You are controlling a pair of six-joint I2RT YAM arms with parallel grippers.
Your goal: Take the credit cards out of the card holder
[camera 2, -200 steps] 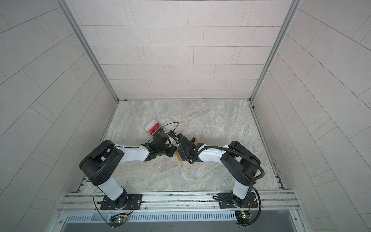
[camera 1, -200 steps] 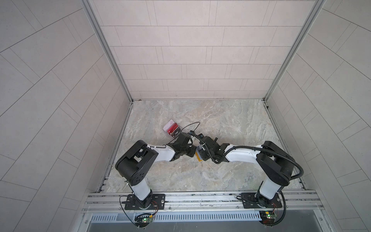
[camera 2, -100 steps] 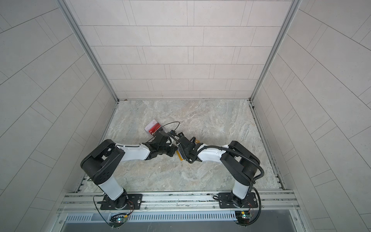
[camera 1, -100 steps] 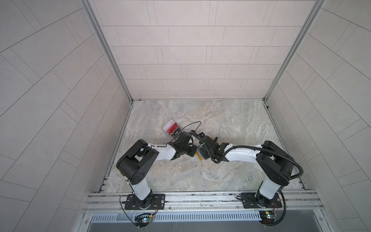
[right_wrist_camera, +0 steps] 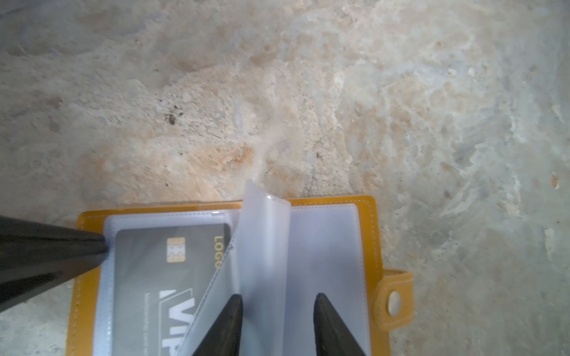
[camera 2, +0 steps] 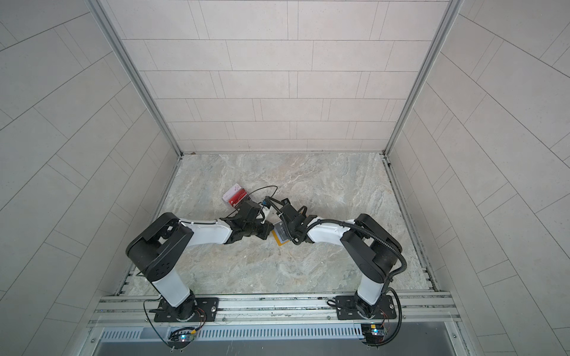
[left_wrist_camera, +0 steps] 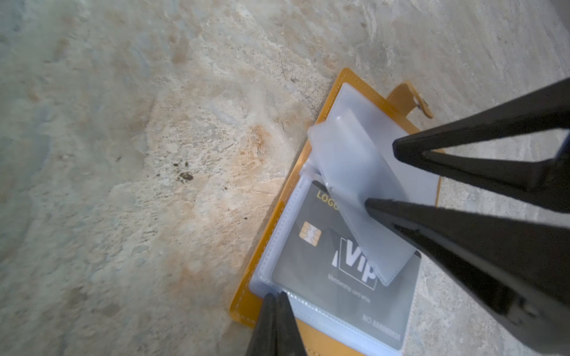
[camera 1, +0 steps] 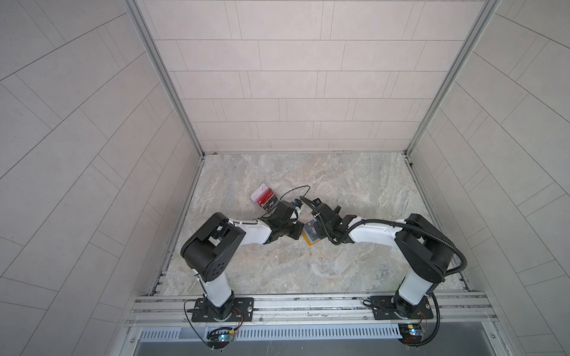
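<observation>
Holder [right_wrist_camera: 374, 243] lies open on the desk [right_wrist_camera: 308, 92], grey card [right_wrist_camera: 148, 262] sleeved; left jaws, shut, press its corner; right jaws stand apart astride a raised sleeve [right_wrist_camera: 265, 246].

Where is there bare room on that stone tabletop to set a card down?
Free: the far half of the marbled stone tabletop, up to the tiled back wall, and the near strip before the metal front rail. Crowded: the middle, where left gripper and right gripper meet over the mustard-yellow card holder, beside the stack of red and whitish cards.
</observation>
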